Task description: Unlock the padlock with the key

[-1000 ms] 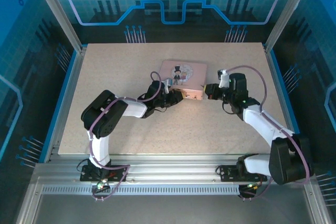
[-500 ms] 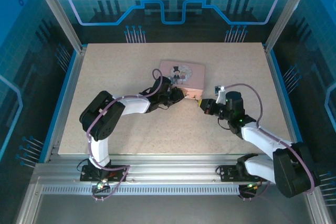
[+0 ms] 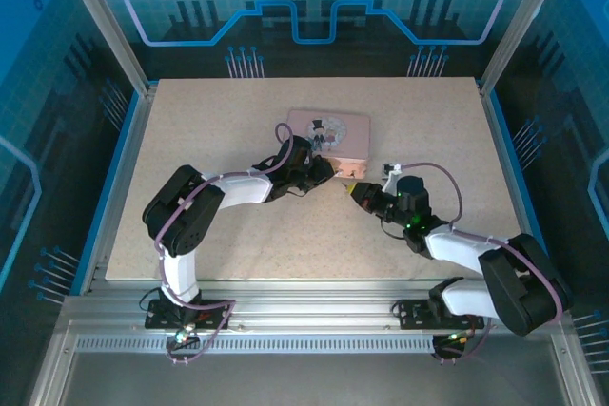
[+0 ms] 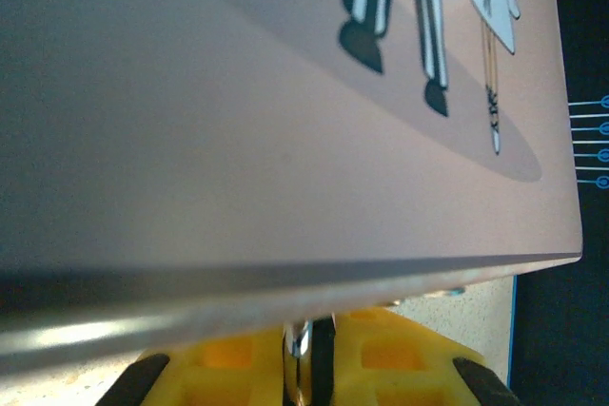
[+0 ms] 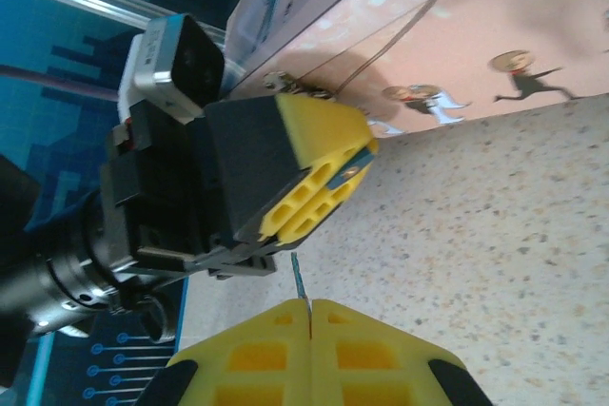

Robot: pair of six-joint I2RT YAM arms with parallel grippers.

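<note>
Right hand [image 3: 352,190]: retreating from pink tin's [image 3: 328,132] right side, now swinging in nearer the left hand [image 3: 322,173].

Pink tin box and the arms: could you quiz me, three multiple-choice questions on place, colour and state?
1. The pink tin box lies: A) far middle of the table B) near left corner C) on the rail
2. Pads of the left gripper are: A) yellow B) red C) white
3. The right gripper is: A) wide open B) shut C) around the tin
A, it sits mid-width toward the far edge; A, yellow rubber shows; B, its pads meet on a thin metal blade.
</note>
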